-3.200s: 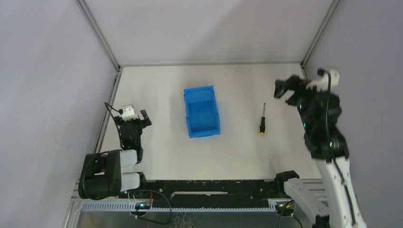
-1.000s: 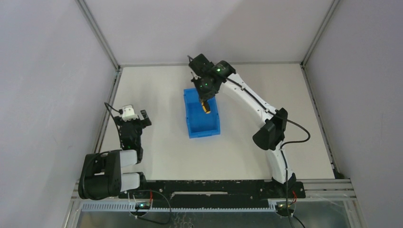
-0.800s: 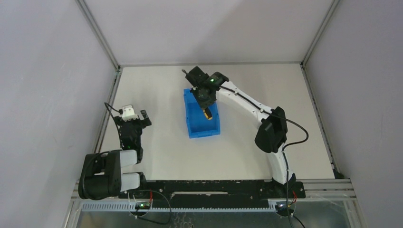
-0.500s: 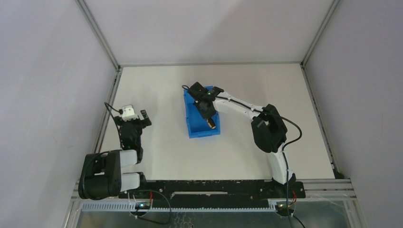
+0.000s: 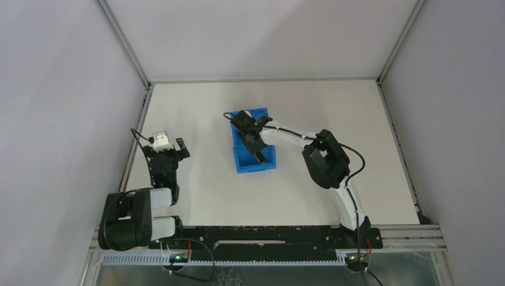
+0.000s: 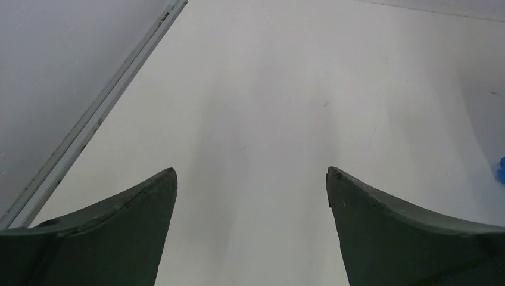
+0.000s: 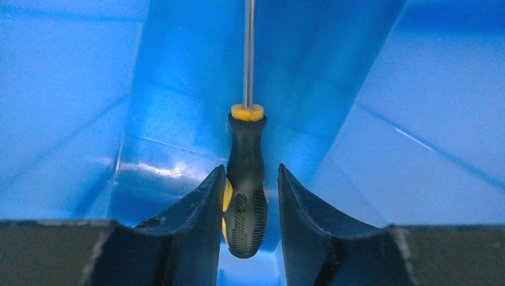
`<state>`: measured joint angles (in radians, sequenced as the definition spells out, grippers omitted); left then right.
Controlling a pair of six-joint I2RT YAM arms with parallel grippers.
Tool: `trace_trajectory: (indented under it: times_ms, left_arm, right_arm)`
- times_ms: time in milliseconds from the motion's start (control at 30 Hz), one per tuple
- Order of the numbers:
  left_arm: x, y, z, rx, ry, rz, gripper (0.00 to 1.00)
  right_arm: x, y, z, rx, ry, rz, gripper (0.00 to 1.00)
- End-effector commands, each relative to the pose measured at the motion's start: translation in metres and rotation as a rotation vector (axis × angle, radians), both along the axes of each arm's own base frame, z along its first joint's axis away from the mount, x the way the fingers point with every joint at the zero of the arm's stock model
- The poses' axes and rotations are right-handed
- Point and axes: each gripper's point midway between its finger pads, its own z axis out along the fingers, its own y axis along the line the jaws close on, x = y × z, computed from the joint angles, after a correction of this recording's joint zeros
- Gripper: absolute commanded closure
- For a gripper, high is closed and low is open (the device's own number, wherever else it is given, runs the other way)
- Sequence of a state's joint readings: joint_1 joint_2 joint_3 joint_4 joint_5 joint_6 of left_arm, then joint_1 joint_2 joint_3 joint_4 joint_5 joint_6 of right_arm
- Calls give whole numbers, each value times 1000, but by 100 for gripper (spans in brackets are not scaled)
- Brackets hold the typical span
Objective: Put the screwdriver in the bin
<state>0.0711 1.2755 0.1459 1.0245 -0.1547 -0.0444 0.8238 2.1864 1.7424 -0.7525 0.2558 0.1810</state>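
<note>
The blue bin (image 5: 236,150) stands at the table's middle. My right gripper (image 5: 252,143) is down inside it, between its blue walls (image 7: 71,89). The screwdriver (image 7: 245,179) lies between the right gripper's (image 7: 251,168) fingers, black and yellow handle nearest me and thin shaft pointing away. Its handle rests against the left finger (image 7: 196,214), and a narrow gap shows between it and the right finger (image 7: 304,214), so the jaws stand open round it. From above, the handle end (image 5: 260,158) peeks out below the gripper. My left gripper (image 5: 167,149) rests open and empty at the table's left.
Grey enclosure walls and aluminium frame posts (image 5: 122,42) border the table on three sides. In the left wrist view the open fingers (image 6: 119,226) hang over bare white table (image 6: 256,89), with a frame rail (image 6: 101,113) at the left and a sliver of the bin (image 6: 502,170) at the right edge.
The right arm carried the screwdriver from the table's right side over the bin, lowered it inside, and its jaws have just parted from the handle. The left arm has not moved.
</note>
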Motion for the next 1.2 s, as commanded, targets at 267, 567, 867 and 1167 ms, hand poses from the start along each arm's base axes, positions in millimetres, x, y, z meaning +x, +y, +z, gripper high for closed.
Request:
trace_trajectory:
  times_ms: [267,567,867,1167]
  left_arm:
    - [12,1,33,23,-96,2,0]
    - [12,1,33,23,-97,2,0]
    - [12,1,33,22,-96,3,0]
    - [12,2,33,22,-96,3,0]
  right_arm:
    - [3,20,188,312,-325,2,38]
    - [-34,-33,298,575,-564,53,0]
    - [-51,-157,255,615,-654,-237,0]
    - [-73,-220,136,623,-647,-541,0]
